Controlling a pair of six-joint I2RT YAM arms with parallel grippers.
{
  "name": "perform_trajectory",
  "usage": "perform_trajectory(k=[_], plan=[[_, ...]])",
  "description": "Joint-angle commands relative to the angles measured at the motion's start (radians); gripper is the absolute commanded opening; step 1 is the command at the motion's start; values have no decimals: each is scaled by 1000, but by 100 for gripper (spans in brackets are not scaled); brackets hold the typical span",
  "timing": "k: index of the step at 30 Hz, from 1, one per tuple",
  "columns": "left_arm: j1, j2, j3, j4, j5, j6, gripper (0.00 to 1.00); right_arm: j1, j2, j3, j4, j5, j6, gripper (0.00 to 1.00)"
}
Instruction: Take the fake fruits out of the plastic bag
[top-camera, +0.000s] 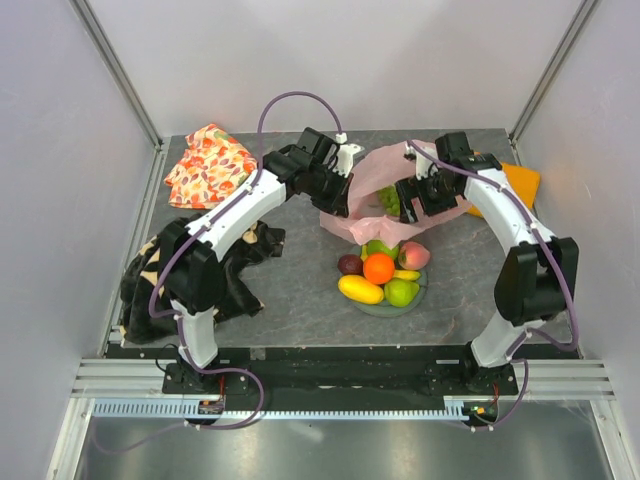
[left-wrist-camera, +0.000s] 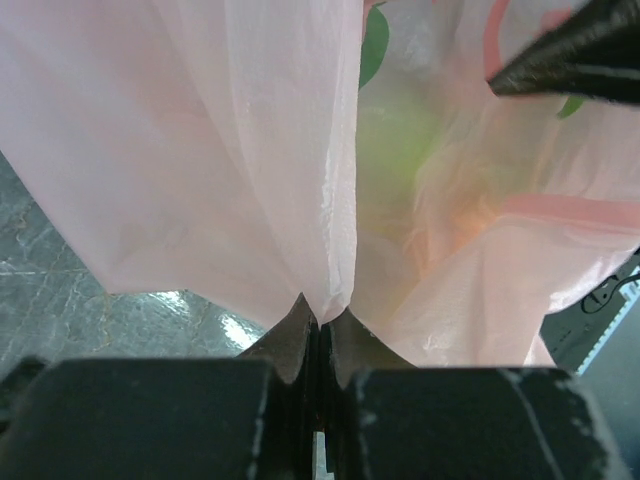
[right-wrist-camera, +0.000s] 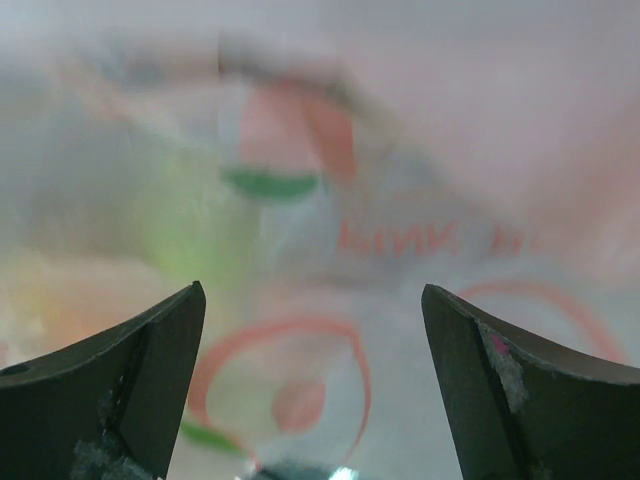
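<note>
**Most fruit out, something green left inside**

The pink bag (top-camera: 372, 178) lies just behind the plate (top-camera: 372, 308), where several fruits (top-camera: 380, 270) sit piled. A green one (top-camera: 388, 200) shows inside the bag. The left gripper (left-wrist-camera: 318, 322) is pinched tight on a bag fold. The right gripper (right-wrist-camera: 310, 300) gapes wide and empty, facing the bag. The bag's red lettering is too blurred to read.

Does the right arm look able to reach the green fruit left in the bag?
Probably yes: the left claw pinches the bag, and the right claw stands open right beside the green fruit. Whether plastic lies between them is unclear.
</note>
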Motion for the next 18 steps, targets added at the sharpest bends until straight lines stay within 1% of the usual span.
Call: perform_trajectory(k=[1, 3, 4, 8, 14, 18], plan=[[-5, -28, -16, 18, -35, 72, 2, -2, 123, 181, 107, -72, -12, 95], [-5, -22, -16, 19, -29, 68, 2, 1, 195, 221, 138, -60, 11, 94], [-5, -21, -11, 19, -27, 65, 2, 4, 215, 247, 150, -31, 40, 93], [-5, -15, -1, 27, -17, 54, 2, 20, 342, 319, 164, 52, 63, 91], [-3, 1, 16, 28, 2, 55, 1, 27, 442, 362, 161, 51, 60, 90], [-3, 7, 16, 34, 2, 52, 2, 40, 473, 370, 167, 49, 52, 84]])
